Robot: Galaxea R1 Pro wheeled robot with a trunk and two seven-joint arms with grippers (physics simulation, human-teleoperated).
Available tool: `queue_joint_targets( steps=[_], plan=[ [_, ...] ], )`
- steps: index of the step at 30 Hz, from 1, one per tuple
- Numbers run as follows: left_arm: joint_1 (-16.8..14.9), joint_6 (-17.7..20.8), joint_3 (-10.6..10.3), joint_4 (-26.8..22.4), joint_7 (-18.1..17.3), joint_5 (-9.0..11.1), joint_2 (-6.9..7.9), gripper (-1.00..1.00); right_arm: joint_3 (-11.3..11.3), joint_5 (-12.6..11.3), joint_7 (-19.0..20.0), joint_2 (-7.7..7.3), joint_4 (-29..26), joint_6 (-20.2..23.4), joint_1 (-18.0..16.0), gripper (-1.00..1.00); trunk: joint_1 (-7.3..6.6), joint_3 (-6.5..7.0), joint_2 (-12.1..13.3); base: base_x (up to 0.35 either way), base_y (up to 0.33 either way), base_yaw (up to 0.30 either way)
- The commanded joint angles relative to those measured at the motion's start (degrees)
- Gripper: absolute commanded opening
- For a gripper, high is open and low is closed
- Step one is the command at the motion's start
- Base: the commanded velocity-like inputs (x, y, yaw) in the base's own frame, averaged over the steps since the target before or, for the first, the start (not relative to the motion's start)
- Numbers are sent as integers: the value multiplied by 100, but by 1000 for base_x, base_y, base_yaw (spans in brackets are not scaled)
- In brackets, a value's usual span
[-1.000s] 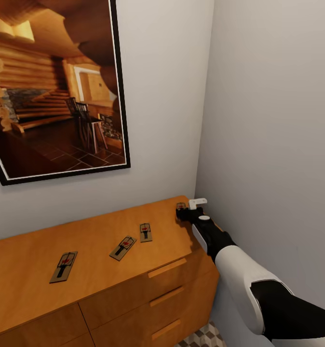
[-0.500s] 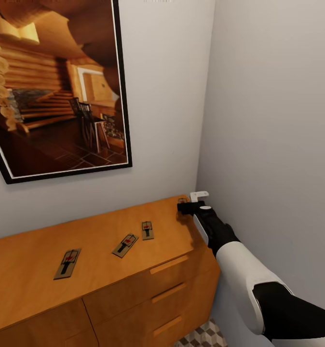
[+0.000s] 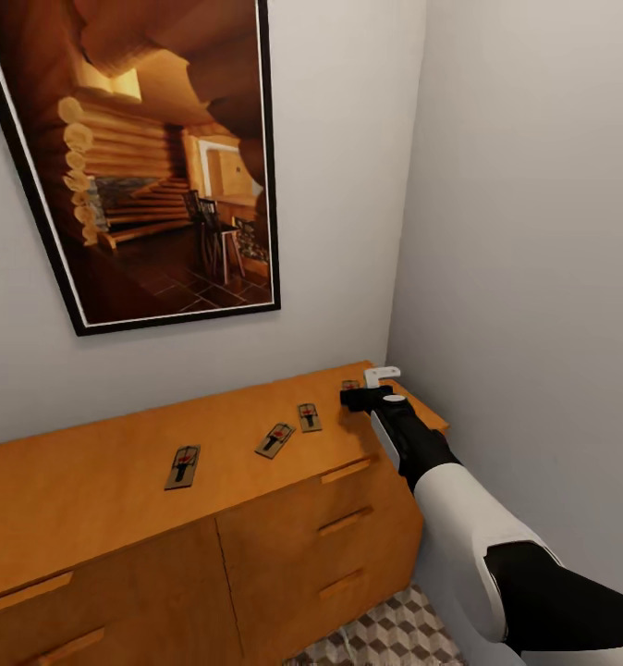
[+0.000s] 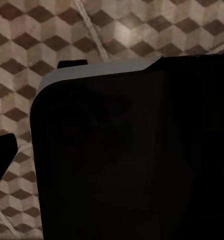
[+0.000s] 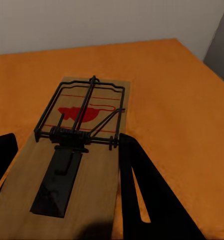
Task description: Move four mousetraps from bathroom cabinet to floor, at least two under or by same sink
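Mousetraps lie along the cabinet (image 3: 117, 481) top; our right gripper (image 5: 62, 190) holds the corner-end mousetrap (image 5: 79, 150), jaws closed on it, lifted off the cabinet. We judge the first pickup is in hand: carrying the trap away from the cabinet comes next. Three other traps (image 3: 276, 438) wait further along. Against the earlier frame, our whole body has moved back from the cabinet, the gripper and its trap along with it.

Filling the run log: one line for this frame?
stage: carry | right gripper: closed, holding mousetrap | on cabinet: three mousetraps | floor: none yet

Right arm (image 3: 469, 536), lower right of the head view: glossy white shell, black joints, black gripper (image 3: 356, 399) with white bracket.
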Motion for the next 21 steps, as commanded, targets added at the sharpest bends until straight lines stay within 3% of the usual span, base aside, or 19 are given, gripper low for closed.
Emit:
queue_joint_targets(
  steps=[1,9,21],
  plan=[
    [-10,-43,-21,24,-3,-6,-1,100,12,39,-2,0,-8,37,-3,-100,-3,-6,-4,-253,183,0],
    [-11,-43,-19,24,-3,-6,-34,100,13,39,-13,0,2,37,-3,-100,-3,-6,-4,-265,139,0],
    [-11,-42,-21,24,-3,-6,-49,100,15,39,-8,0,13,37,-3,-100,-3,-6,-4,-310,-16,0]
  ],
)
